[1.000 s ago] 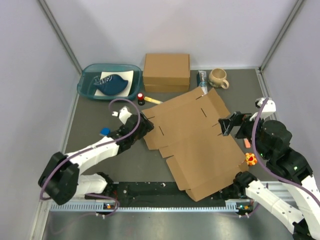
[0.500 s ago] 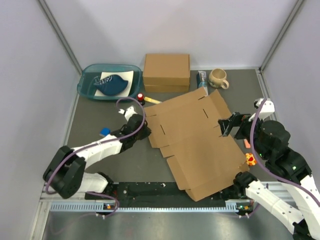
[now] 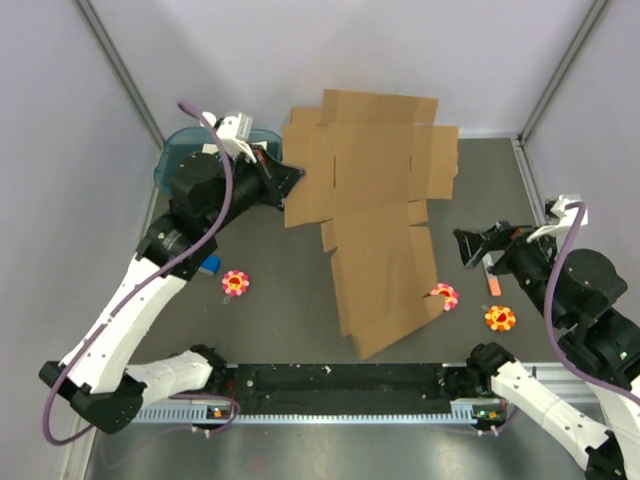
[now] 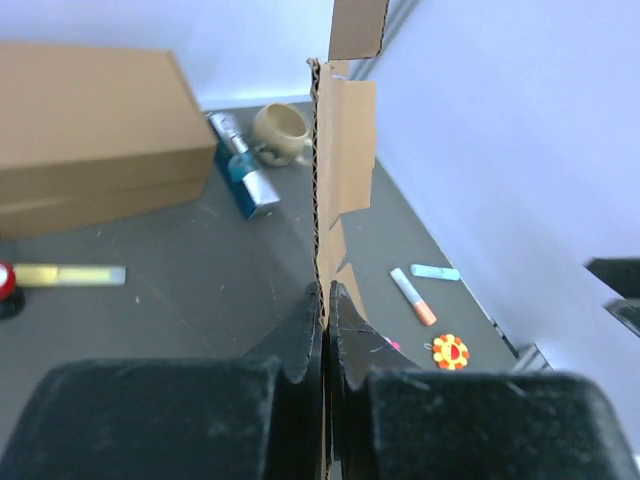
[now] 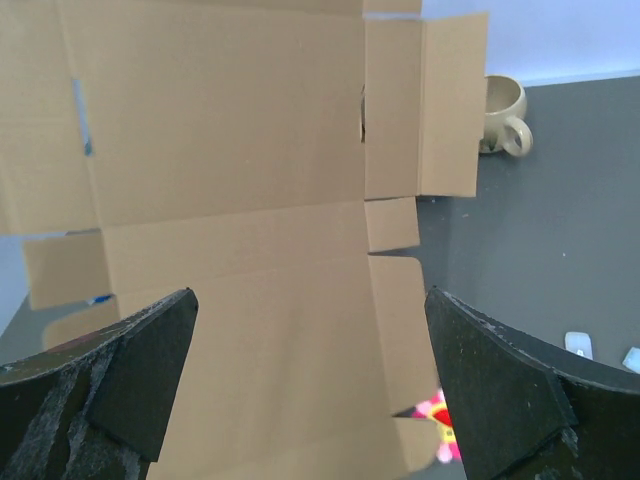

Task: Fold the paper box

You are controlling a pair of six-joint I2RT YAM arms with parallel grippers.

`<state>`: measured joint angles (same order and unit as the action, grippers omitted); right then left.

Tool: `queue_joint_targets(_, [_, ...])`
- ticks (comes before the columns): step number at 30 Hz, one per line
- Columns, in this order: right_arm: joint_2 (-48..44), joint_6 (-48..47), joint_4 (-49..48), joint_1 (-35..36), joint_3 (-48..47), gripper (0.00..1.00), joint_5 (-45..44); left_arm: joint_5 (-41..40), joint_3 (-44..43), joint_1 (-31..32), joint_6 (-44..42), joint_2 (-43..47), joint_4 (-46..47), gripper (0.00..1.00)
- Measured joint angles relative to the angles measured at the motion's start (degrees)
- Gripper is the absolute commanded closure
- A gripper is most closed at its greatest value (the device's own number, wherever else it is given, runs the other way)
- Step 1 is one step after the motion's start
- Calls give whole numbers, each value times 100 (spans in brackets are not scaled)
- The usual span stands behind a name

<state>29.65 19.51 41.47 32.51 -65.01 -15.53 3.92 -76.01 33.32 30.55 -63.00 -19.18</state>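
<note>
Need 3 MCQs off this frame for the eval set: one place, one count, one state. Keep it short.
1. Where does the left gripper hold the flat brown die-cut cardboard mailer?
A. on its left edge, as the top view shows it
B. on its near bottom corner
C. nowhere

2. How many small flower-shaped toys lie on the dark table in the top view?
A. one
B. three
C. five

3. What state is the right gripper in?
A. shut on the mailer
B. shut on nothing
C. open, apart from the mailer

Answers:
1 A: the left wrist view shows its fingers pinched on the sheet's edge.
2 B: one lies left of the mailer, one at its lower right edge, and one further right.
3 C: its fingers are spread, and the top view shows a gap between them and the sheet.
</note>
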Motion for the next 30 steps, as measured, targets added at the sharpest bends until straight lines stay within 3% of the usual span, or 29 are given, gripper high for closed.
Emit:
queue_joint_targets(4, [-94, 4, 11, 0, -2, 2, 118, 863, -649, -243, -507, -22, -446, 100])
queue_joint_targets(8, [-138, 11, 15, 0, 0, 2, 269, 2013, -341, -1008, -516, -109, -688, 100])
queue_joint_targets(12, [-181, 15, 15, 0, 26, 1, 361, 2931, 68, -1700, -476, -796, -970, 100])
queue_joint_targets(18, [-212, 20, 4, 0, 374, 1, 407, 3128, 389, -1818, -474, -1786, -990, 100])
queue_joint_targets(25, [-72, 179, -85, 0, 1145, 1, 439, 2745, 1193, -1853, -396, -2249, -181, 100])
queue_joint_targets(30, [457, 415, -514, 0, 1652, 1, 568, 2597, 1158, -1954, -455, -2706, -208, 80])
